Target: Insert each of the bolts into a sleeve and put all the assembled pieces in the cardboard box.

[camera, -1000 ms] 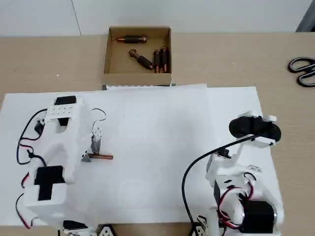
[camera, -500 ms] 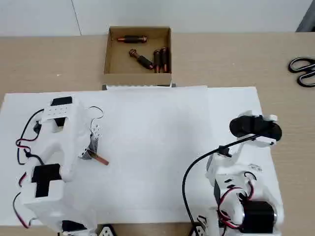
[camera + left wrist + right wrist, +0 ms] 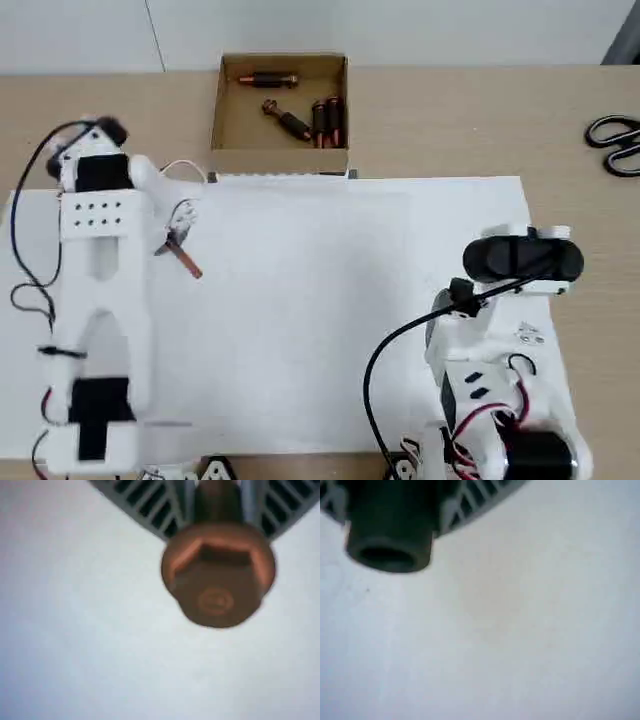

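Since a second earlier, the left arm [image 3: 100,270] had stretched out from its crouch at the near edge toward the far side of the table [image 3: 450,110]. It had carried the bolt [image 3: 188,262] up the sheet with it. The right arm [image 3: 490,370] had hardly shifted.

From where I stood, the wooden table ran the whole width, with a big white sheet [image 3: 320,300] spread over its near half. The left arm lay long over the sheet's left side, and the right arm sat folded at the right corner, well apart from it. Beyond the sheet's far edge stood the cardboard box [image 3: 215,115], with four assembled pieces [image 3: 290,122] lying in it, two of them side by side against its right wall. A pair of scissors [image 3: 615,142] lay at the table's far right edge.

The left gripper [image 3: 178,240] was clamped on the bolt. The copper shank ran up between the ribbed fingers [image 3: 145,505], while the hex head stood out clear of them. Seen from above, the bolt slanted out from the gripper over the sheet, short of the box.

The right gripper [image 3: 395,495] was closed around a black sleeve [image 3: 390,535], whose open mouth stuck out past the fingers above the sheet.
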